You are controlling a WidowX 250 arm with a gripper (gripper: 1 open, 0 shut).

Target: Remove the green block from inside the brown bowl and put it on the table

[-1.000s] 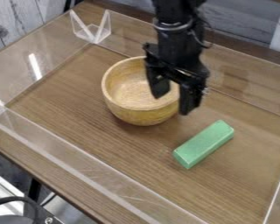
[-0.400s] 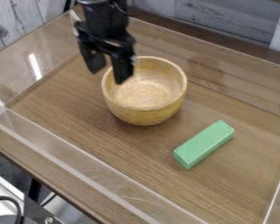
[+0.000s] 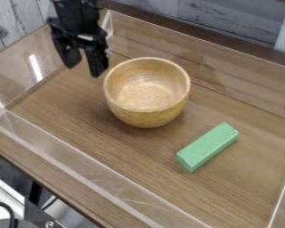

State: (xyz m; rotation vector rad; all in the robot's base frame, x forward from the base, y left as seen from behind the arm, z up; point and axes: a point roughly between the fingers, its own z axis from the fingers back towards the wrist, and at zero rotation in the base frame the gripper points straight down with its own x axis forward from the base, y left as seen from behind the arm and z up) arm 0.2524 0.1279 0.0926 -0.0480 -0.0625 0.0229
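The green block (image 3: pixel 208 147) lies flat on the tabletop (image 3: pixel 97 147), outside the bowl (image 3: pixel 146 91), to the bowl's lower right in the camera view and apart from it. Its long axis runs on a diagonal, from lower left to upper right, so one short end points toward the near acrylic wall and the other toward the right-hand side of the enclosure. The broad green face is up and nothing touches it.

The bowl stands upright near the middle of the tabletop, its hollow empty and its grain showing.

The gripper (image 3: pixel 81 55) hangs to the upper left of the bowl, pointing down, its two dark fingers spread apart with nothing between them. It is beside the bowl's rim, not over the hollow, and well apart from the block.

Clear acrylic walls (image 3: pixel 26 134) edge the tabletop on all visible sides. Bare wood lies between the block and the near wall, and a broad open strip runs along the left and front of the bowl. On the right, the block's upper end sits nearer the wall, with less room there. A small clear triangular bracket (image 3: pixel 93 27) stands at the far corner, behind the gripper.
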